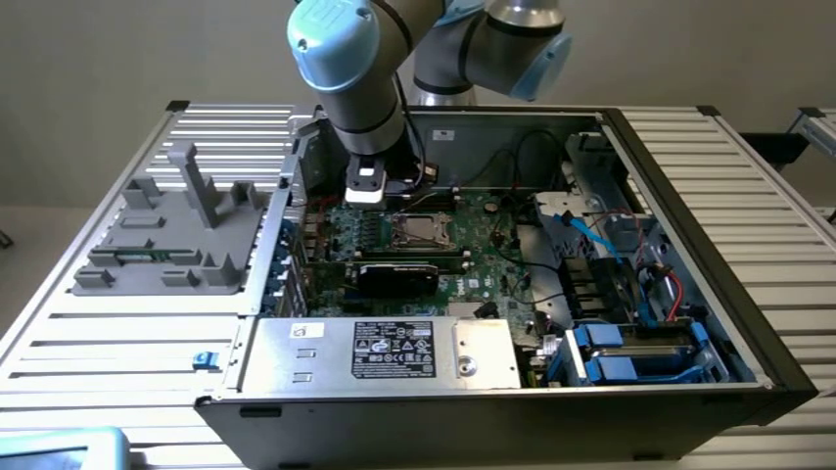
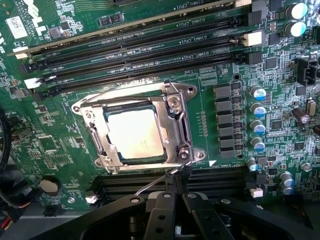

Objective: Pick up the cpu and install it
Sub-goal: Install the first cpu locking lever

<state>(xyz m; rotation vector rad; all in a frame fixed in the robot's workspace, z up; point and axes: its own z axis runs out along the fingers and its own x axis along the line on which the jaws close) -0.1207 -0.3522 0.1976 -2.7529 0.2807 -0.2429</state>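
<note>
The cpu [image 2: 136, 134], a shiny silver square, lies flat inside the socket on the green motherboard, and the metal socket frame [image 2: 176, 117] is folded down around it. In the exterior view the cpu [image 1: 421, 231] sits mid-board inside the open computer case. My gripper [image 2: 175, 186] is shut, its black fingers pressed together at the socket's corner, right by the thin wire lever [image 2: 150, 186]. Whether the tips pinch that lever I cannot tell. In the exterior view my gripper [image 1: 390, 198] hangs just beside the socket, on the exterior view's left of it.
Long black memory slots [image 2: 140, 50] run along one side of the socket and a row of capacitors [image 2: 257, 107] along another. A silver box with a white label [image 1: 392, 352] fills the case's near side. A grey fixture [image 1: 170, 235] stands outside the case. Blue cables [image 1: 588, 235] cross the far bay.
</note>
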